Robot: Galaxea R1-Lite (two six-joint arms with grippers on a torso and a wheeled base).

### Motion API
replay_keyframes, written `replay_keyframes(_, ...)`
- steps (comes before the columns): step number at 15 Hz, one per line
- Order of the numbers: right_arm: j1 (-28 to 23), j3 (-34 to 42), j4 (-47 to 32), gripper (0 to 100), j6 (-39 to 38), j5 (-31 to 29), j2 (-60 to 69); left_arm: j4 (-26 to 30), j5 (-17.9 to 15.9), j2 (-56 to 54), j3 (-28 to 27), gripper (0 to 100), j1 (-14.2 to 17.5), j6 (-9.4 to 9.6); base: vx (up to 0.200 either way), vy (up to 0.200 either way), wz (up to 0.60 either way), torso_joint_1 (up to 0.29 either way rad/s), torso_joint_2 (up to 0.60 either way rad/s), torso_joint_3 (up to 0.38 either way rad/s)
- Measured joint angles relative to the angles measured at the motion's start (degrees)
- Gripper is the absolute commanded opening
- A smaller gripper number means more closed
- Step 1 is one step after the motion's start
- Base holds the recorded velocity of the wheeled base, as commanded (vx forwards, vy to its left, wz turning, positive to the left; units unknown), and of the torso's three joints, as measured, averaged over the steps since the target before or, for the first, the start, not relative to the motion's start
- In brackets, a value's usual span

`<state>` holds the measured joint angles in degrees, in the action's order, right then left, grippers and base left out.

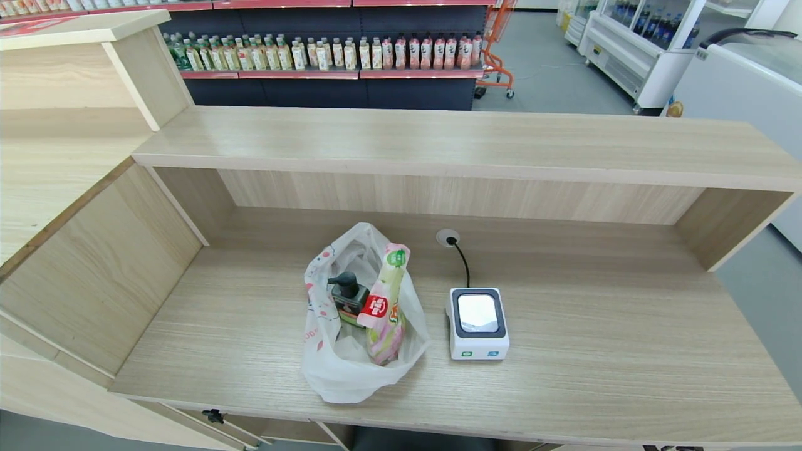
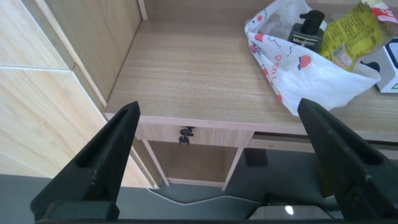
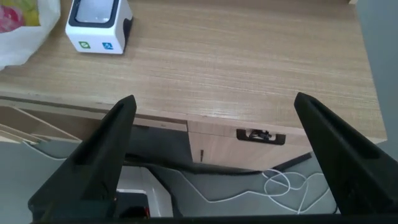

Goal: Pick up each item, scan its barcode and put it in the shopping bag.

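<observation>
**Bag holds both visible items: looks like wrap-up**

Bag sits on desk near the front edge, just beside scanner, on its left, with a small gap between them. Inside are a pump bottle, roughly upright, and a pouch leaning beside it with its top poking out of the mouth. Scanner window faces up. Cable runs to the back of the desk.

Left claw: jaws apart, holding nothing, raised in front of the desk edge on the bag's side. Right claw: also apart and empty, raised in front of the desk edge on the scanner's side.

Judgement: scan-and-bag looks done for what can be seen, so the step in hand is likely stand-off or finish.
- Keep both claws above and off the desk edge so nothing snags the thin film or the drawer latch.
- Bag is soft and slumped and the pouch looks top-heavy, so a nudge at the rim could tip it out.
- If another item turns up, hold its barcode flat over the scanner window, then lower it through the mouth from above rather than shoving it in from the side.
</observation>
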<state>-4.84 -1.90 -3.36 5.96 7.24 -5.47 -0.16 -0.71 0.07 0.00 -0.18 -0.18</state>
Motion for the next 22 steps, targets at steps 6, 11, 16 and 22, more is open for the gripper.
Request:
replay_keyframes(6, 0.0, 0.0, 0.0, 100, 0.8, 0.0, 0.2, 0.0, -0.1, 0.0, 0.0, 100, 0.0, 0.18, 0.0, -0.133, 0.0, 0.001, 0.0, 0.002)
replay_keyframes(11, 0.0, 1.3, 1.6, 100, 1.2, -0.2, 0.3, 0.0, 0.0, 0.0, 0.0, 100, 0.0, 0.13, 0.0, 0.0, 0.0, 0.0, 0.0, 0.0)
replay_keyframes(16, 0.0, 1.4, 1.5, 100, 1.4, -0.2, 0.2, 0.0, -0.1, 0.0, 0.0, 100, 0.0, 0.13, 0.0, 0.0, -0.24, -0.04, 0.1, 0.044)
replay_keyframes(22, 0.0, 1.5, 1.4, 100, 0.2, -0.4, 0.2, 0.0, -0.1, 0.0, 0.0, 100, 0.0, 0.02, 0.0, 0.0, 0.0, 0.0, 0.0, 0.0)
